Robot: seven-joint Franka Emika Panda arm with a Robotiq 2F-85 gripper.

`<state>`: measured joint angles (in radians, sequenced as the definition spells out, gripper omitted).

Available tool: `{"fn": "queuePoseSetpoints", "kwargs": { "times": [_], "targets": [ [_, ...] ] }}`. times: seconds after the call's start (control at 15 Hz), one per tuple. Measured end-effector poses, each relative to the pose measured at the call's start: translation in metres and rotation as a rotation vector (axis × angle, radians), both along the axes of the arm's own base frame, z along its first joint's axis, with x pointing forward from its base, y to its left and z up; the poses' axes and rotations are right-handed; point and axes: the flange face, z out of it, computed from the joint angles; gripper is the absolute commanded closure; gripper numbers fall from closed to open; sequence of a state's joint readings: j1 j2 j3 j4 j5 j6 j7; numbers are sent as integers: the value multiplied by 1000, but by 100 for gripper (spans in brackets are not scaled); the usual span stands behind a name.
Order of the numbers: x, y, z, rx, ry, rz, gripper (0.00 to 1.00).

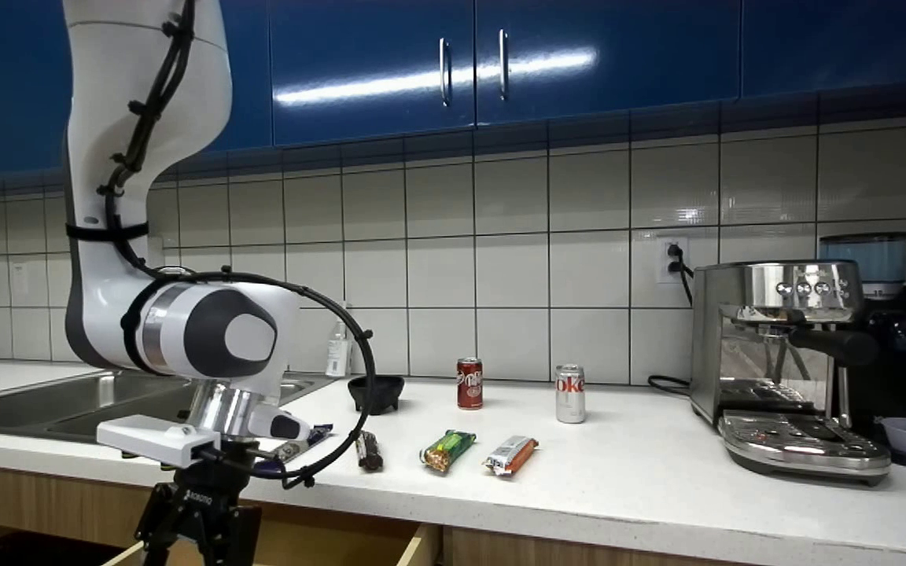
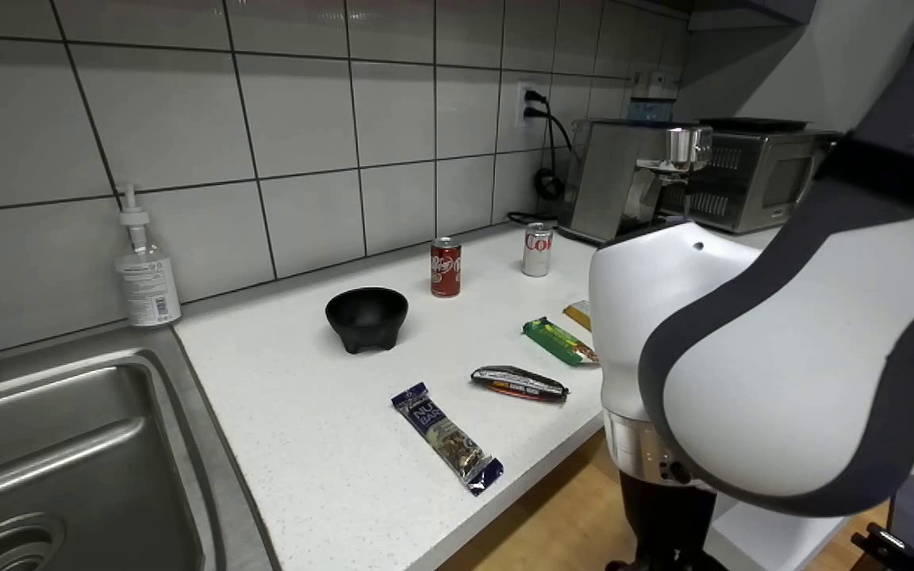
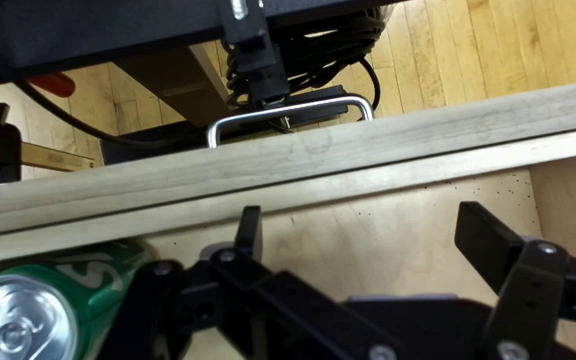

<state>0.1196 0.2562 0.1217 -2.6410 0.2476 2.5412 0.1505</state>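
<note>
The gripper is spread wide over the bottom of an open drawer of pale, grained wood. Near one finger, inside the drawer, a green cylindrical can with a shiny metal top is partly hidden. Beyond, on the speckled white counter, a shiny-wrapped nut bar and a matte, footed black bowl are set.

"ROBOTIQ" on claw, "oke" on silver can, "NU BAR" on blue-ended wrapper
</note>
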Motion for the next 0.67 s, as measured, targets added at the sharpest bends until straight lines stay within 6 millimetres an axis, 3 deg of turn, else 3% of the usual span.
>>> {"fn": "queuePoseSetpoints", "kwargs": {
  "times": [0.67],
  "targets": [
    [10, 2, 81, 15, -153, 12, 0]
  ]
}}
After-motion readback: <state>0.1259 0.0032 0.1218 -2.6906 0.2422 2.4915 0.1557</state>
